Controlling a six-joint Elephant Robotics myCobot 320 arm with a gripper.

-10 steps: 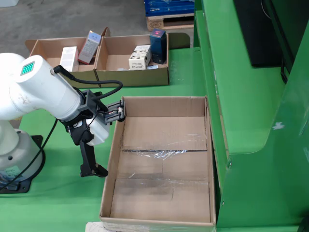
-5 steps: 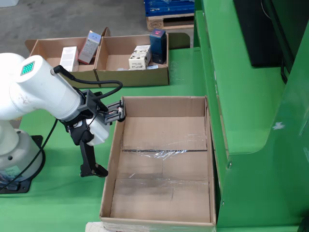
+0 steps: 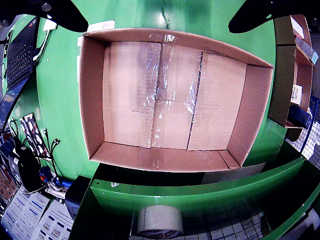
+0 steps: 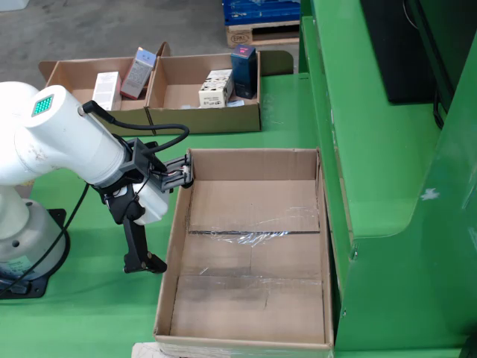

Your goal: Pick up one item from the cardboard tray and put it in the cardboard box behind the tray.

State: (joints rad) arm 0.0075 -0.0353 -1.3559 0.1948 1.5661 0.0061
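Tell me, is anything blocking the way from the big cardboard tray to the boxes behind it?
Nothing visible does. Only a strip of green table lies between the tray and the boxes. The tray itself looks empty, though, and the boxes already hold several packages.

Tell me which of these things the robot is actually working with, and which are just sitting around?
Part of the job:
- large cardboard tray, nothing visible in it
- cardboard boxes behind it, holding small packages
- gripper

Just lying about:
- roll of tape
- laptop
- wooden pallet
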